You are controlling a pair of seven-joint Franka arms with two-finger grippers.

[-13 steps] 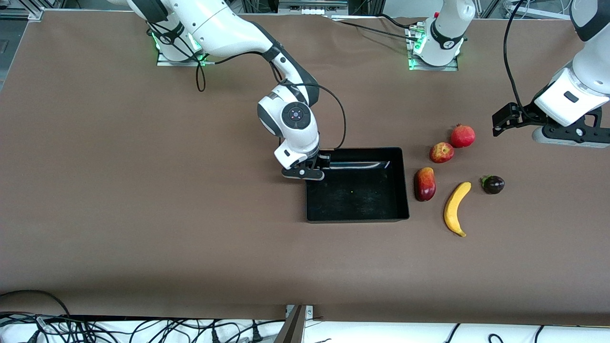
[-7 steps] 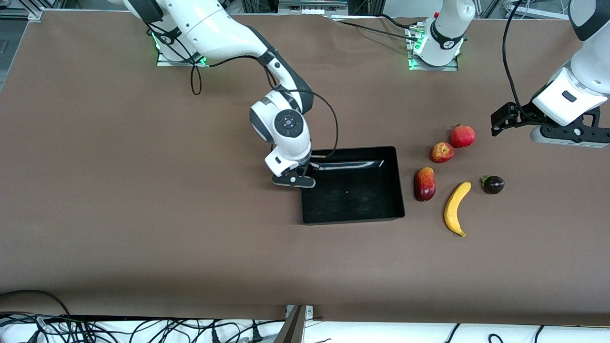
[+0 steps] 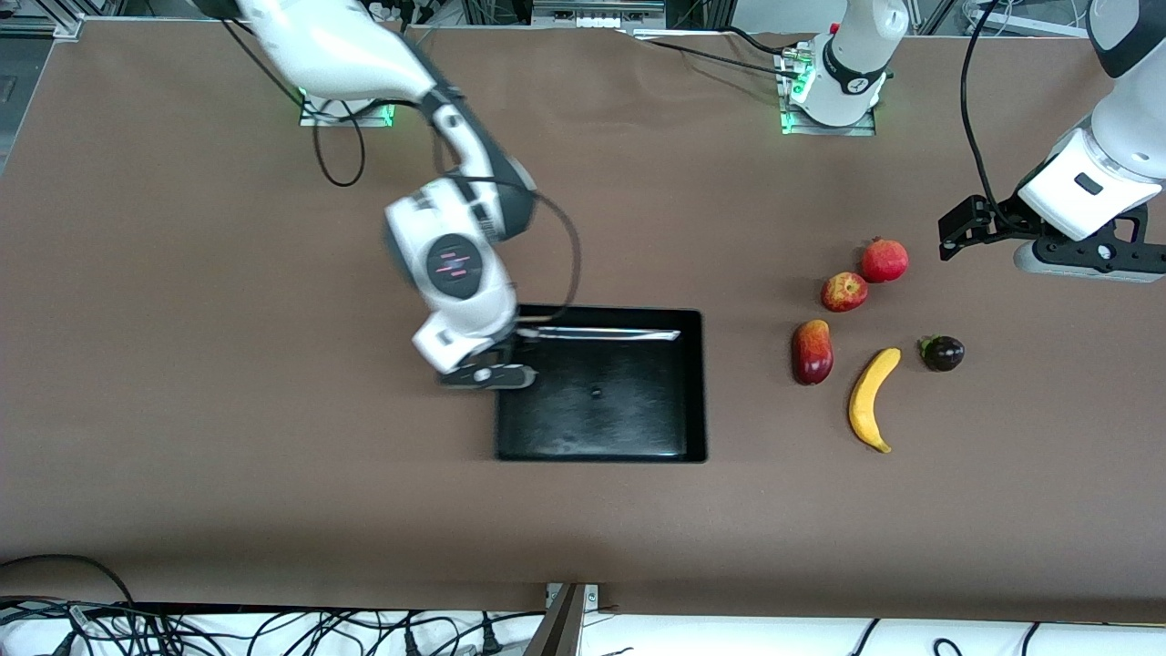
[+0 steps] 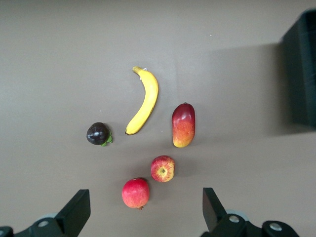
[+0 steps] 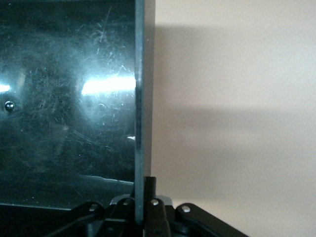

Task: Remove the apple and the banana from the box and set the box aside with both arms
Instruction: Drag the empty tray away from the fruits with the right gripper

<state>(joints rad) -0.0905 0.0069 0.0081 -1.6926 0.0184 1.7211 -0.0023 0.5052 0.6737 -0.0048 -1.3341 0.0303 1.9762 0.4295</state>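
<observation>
Fingers of the right gripper (image 3: 499, 363) pinch the thin wall of the shallow glossy black plastic box (image 3: 638, 446); only the right wrist view shows that clamp, wall (image 5: 138, 123) edge-on between closed jaws. Left gripper (image 4: 143, 217) waits over the table's left-arm end, fingers (image 4: 75, 213) spread wide, empty. From the small red-yellow apple (image 4: 162, 168), that view puts the long curved yellow banana (image 4: 144, 101) at 11 o'clock, oblong dark-red mango (image 4: 183, 125) at 1, red pomegranate (image 4: 136, 192) at 7, dark purple round fruit (image 4: 98, 134) at 10.
</observation>
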